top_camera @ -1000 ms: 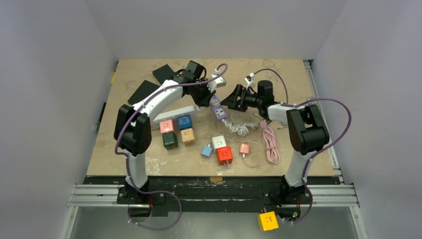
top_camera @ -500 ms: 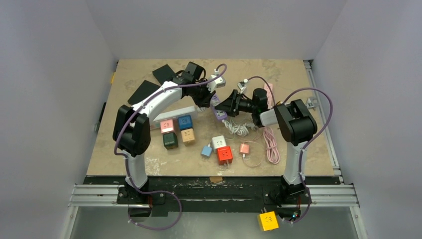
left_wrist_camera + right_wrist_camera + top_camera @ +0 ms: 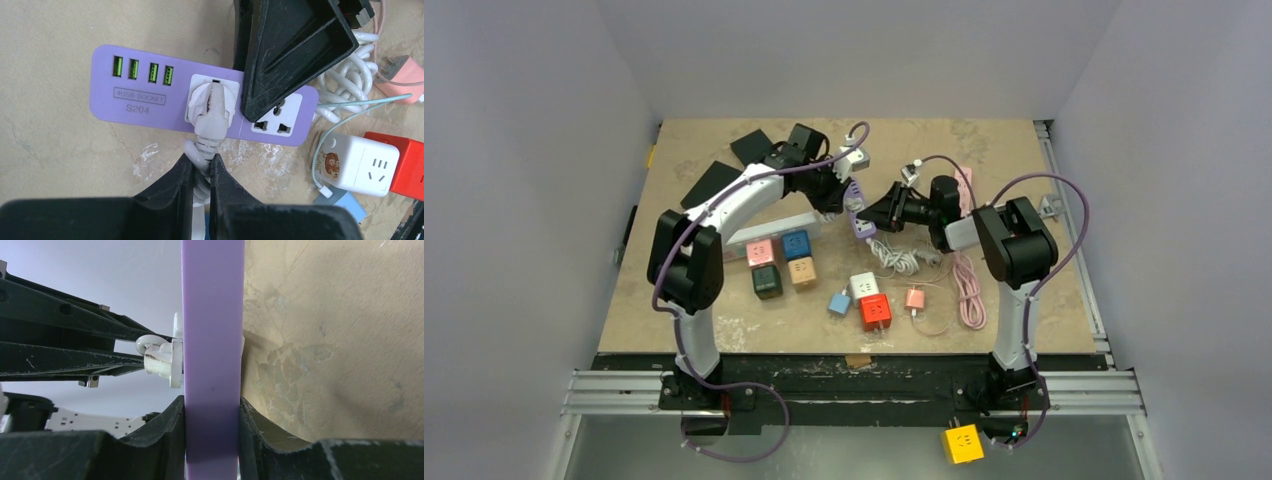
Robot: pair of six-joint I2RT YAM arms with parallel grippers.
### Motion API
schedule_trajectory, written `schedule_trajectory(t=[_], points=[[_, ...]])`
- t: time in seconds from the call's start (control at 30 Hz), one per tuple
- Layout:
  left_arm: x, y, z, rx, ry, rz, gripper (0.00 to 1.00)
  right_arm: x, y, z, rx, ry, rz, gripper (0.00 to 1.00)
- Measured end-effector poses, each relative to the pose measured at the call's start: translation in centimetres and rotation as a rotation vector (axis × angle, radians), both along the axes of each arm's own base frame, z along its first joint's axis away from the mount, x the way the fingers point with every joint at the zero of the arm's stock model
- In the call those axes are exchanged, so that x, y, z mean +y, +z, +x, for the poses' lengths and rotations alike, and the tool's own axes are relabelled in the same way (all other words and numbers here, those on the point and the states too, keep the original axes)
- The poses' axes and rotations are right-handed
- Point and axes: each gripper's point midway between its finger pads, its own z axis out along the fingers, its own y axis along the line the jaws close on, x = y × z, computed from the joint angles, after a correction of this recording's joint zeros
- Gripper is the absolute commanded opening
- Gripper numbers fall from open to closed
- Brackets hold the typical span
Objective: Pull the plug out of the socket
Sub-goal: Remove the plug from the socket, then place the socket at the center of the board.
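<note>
Left gripper (image 3: 201,167) is clenched on the white rubber-sheathed cable (image 3: 200,152) at the bottom centre of the left wrist view, just below the ribbed collar where the cable enters the white round plug (image 3: 210,102). The plug is fully seated in a socket of the purple plastic power strip (image 3: 140,95), which stretches across the upper middle of that view. In the top view the strip sits at upper centre, between the two arms.

Right gripper (image 3: 212,410) is closed on the strip edgewise. Its wrist view shows a black finger pressed against each flat face of the purple bar at the bottom centre, with the plug sticking out to the left.

The plug body looks like hard, light plastic, probably held only by the pinch of the socket contacts, so it should come free suddenly rather than gradually. The cable is soft and bendy, and pulling on it alone would likely load the collar and let the sheath slide through the fingers. The stiff plug body or the ribbed collar seems the firmer hold. The strip looks light and smooth, so it would probably follow the pull unless it is clamped hard, and a straight pull away from its face seems safest.
</note>
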Motion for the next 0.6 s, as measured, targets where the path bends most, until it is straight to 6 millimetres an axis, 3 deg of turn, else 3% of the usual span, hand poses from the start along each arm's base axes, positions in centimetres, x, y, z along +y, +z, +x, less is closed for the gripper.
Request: schedule_trajectory(t=[0.3,0.5,0.6], points=[[1.5,0.2,0.3,-0.002,0.085,-0.142,0.0,0.7,-0.2,1.3,-0.018,-0.018,-0.149,0.0],[2.1,5.1,0.1,-0.024,0.092,-0.3,0.0,-2.4,-5.3,2.8,0.086,-0.164,-0.371,0.0],[2.0,6.8,0.2,-0.057,0.072,-0.344,0.0,-3.2,-5.9,3.2,0.076,-0.181,-0.407,0.0]])
